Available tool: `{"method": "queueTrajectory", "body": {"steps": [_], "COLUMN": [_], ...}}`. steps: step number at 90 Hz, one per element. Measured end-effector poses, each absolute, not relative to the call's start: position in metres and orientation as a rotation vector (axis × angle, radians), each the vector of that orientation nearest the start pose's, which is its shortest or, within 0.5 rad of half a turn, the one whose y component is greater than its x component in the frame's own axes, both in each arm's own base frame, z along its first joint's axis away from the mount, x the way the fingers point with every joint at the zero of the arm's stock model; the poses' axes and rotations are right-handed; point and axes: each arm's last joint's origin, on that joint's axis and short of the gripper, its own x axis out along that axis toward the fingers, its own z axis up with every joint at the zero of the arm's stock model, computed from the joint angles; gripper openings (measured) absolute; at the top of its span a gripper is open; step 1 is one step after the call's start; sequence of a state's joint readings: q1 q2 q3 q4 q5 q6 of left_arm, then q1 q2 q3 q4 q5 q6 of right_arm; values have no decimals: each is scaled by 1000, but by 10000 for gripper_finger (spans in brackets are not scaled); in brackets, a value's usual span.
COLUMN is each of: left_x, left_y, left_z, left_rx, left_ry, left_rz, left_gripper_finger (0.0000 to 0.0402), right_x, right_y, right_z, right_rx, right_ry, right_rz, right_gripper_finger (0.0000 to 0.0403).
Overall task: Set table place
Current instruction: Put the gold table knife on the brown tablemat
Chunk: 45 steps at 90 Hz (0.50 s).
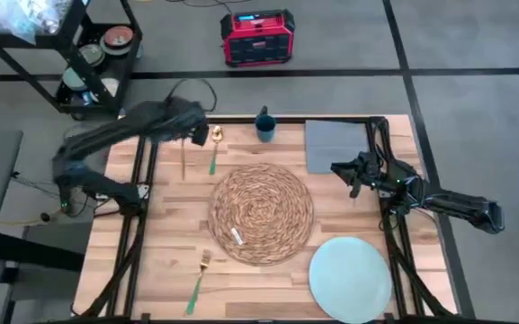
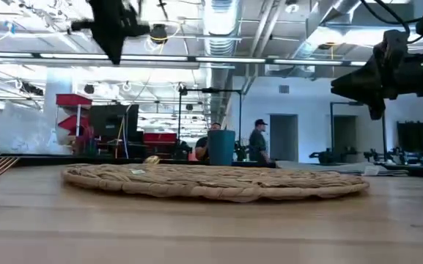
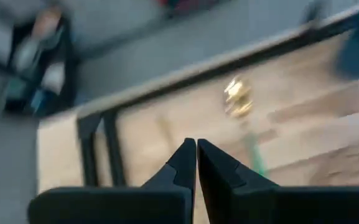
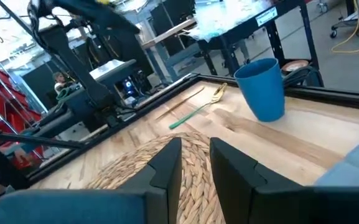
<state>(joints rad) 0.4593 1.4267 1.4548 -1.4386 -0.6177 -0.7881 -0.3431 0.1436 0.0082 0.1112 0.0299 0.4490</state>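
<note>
Mid-setup at the table (image 1: 151,270): I hold the left gripper (image 1: 190,135) above the far-left part of the light-wood planks, fingers pressed together, empty, just beside a gold spoon (image 1: 215,137) w/ a green handle. By my read the step in hand is the approach to that spoon; next move calls for parting the fingers, dropping over the thin handle and pinching it flat against the wood, a shallow grasp that could slip.

The right gripper (image 1: 355,176) waits raised near the far-right edge, next to a grey square napkin (image 1: 335,146), fingers apart w/ nothing between them.

The placemat (image 1: 261,214), round, straw-brown, coiled in a spiral weave, lies at the table's centre, rough and slightly domed in the low view; a small white tag or scrap sits on its near-left part, can't tell what.

Smooth pale-blue plate (image 1: 350,279) rests off the mat at the near-right corner. Blue cup (image 1: 265,127) stands upright at the far edge. A fork (image 1: 200,279), gold tines and green handle, lies toward the near edge, left of the mat.
</note>
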Motion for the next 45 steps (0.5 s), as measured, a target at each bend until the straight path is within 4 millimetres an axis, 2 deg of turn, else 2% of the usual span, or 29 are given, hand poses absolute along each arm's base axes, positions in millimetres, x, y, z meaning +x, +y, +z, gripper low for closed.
{"method": "queueTrajectory", "body": {"steps": [8,13,21,28,35,45], "left_x": [224,230,239,242,237,211], "left_y": [136,143,148,141,131,118], "left_z": [312,294,269,256,249,236], "left_rx": [-477,-542,-753,-765,-778,-948], "left_ry": [1102,1128,1089,1050,975,806], "left_rz": [1490,1518,1433,1333,1352,1468], "left_gripper_finger": [0,0,0,0,0,0], "right_x": [100,100,100,100,100,100], "right_y": [-37,-37,-37,-36,-36,-36], "right_z": [165,165,165,165,165,165], "right_rx": [477,497,504,504,506,522], "right_ry": [-66,-70,-70,-71,-71,-73], "right_rz": [-371,-371,-370,-368,-365,-364], "right_gripper_finger": [71,71,71,71,71,71]}}
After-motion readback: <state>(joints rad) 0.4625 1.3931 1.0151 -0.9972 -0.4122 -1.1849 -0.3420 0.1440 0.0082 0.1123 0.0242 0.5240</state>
